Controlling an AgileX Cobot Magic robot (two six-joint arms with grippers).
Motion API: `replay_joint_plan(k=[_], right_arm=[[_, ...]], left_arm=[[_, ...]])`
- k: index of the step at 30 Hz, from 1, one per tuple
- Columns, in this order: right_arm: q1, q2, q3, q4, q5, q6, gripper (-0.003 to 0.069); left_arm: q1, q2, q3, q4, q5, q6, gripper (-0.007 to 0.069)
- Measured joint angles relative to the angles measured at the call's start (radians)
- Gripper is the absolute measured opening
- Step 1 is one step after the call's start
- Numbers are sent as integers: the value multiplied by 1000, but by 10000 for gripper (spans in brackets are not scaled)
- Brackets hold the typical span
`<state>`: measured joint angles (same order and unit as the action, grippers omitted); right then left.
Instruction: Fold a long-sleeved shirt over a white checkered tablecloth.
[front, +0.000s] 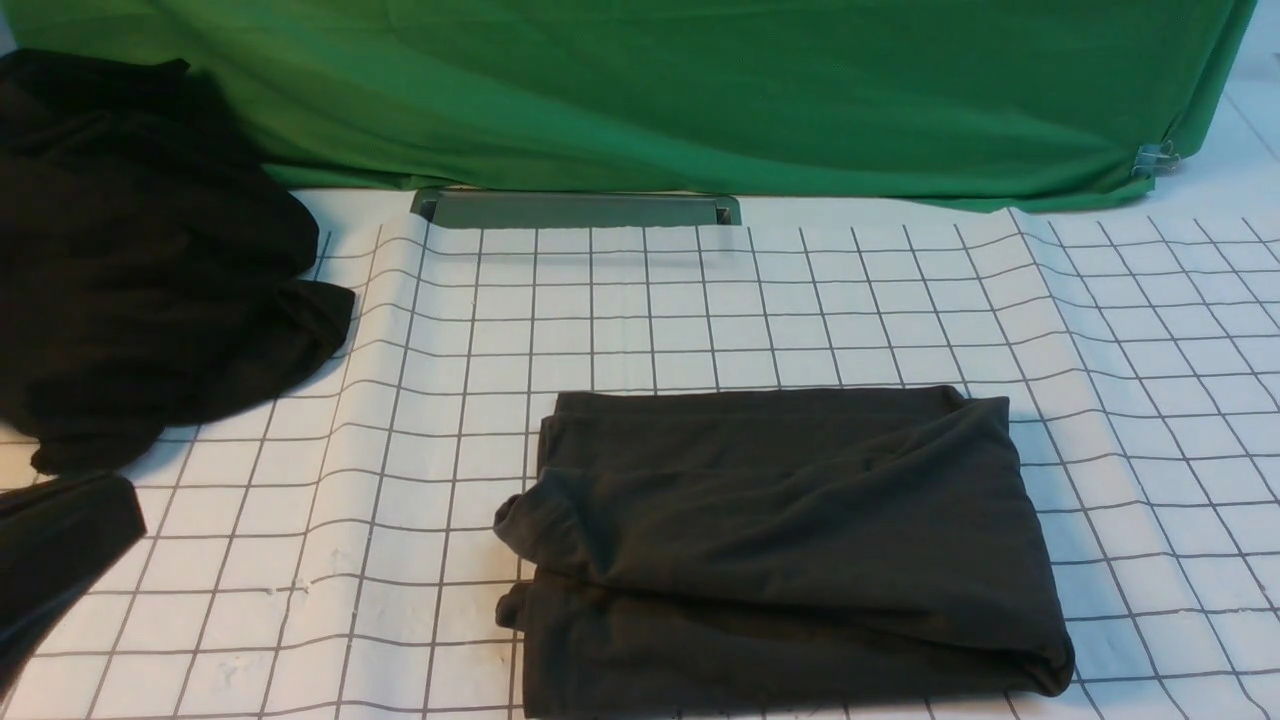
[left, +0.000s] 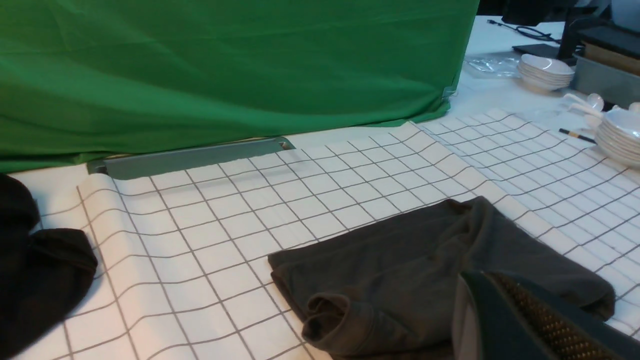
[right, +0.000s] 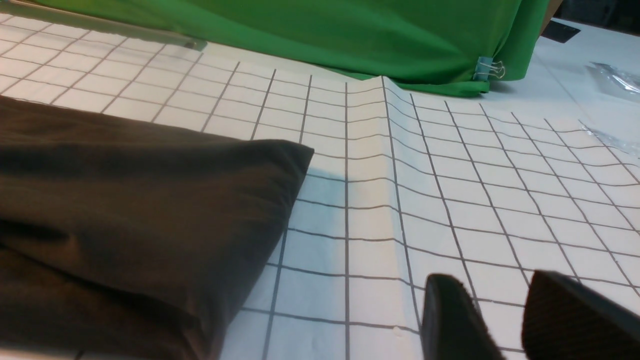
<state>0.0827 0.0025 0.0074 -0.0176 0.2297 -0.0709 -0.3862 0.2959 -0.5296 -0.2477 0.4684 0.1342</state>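
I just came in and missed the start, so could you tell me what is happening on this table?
The long-sleeved shirt lies folded into a compact rectangle on the white checkered tablecloth. Neither arm is holding it. The right gripper hangs over bare tablecloth beside the shirt, its fingers apart and empty. The left gripper is shut and sits high above the table, well to the left of the shirt. A black heap of cloth lies at the left, in front of a green cloth.

The long-sleeved shirt (front: 790, 550) is seen folded into a rough rectangle on the near middle of the white checkered tablecloth (front: 700, 300), a black heap of cloth (front: 140, 260) is piled at the far left, and a green cloth (front: 700, 90) is draped across the far side.
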Motion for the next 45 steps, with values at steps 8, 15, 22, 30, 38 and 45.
replay_joint_plan(k=[8, 15, 22, 30, 38, 45], right_arm=[[0, 0, 0, 0, 0, 0, 230], [0, 0, 0, 0, 0, 0, 236], [0, 0, 0, 0, 0, 0, 239], [0, 0, 0, 0, 0, 0, 239], [0, 0, 0, 0, 0, 0, 241], [0, 0, 0, 0, 0, 0, 241]], left_arm=[[0, -3, 2, 154, 17, -88, 3], [86, -131, 241, 223, -320, -235, 3], [308, -281, 504, 143, -412, -239, 3], [467, -293, 536, 189, -273, -239, 3], [425, -293, 536, 208, -245, -239, 3], [416, -293, 536, 213, -245, -227, 3]])
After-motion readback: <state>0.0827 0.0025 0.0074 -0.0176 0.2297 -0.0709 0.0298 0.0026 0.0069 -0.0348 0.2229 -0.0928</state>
